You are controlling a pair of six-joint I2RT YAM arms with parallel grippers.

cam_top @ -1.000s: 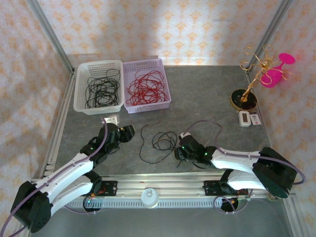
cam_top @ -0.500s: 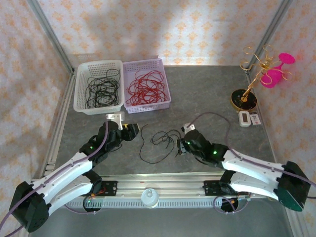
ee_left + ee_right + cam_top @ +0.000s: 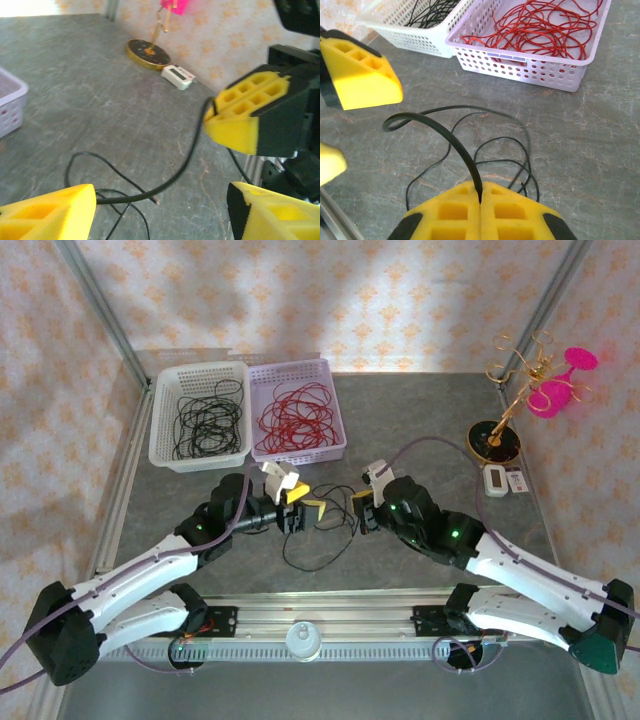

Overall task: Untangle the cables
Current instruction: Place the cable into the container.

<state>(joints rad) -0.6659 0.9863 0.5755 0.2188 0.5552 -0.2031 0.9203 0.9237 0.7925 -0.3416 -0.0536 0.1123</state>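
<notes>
Over the table (image 3: pixel 430 430), the right wrist view reveals right tool (image 3: pixel 480 199) clenched on black cable (image 3: pixel 461 147); left tool (image 3: pixel 160 202) gapes.

Black cable (image 3: pixel 461 150) aloft; left arm (image 3: pixel 150 570) nearer

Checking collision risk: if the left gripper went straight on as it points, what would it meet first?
Probably the black cable, strung from the shut right gripper across the open left gripper's mouth; the right gripper sits beyond, depth unclear.
</notes>
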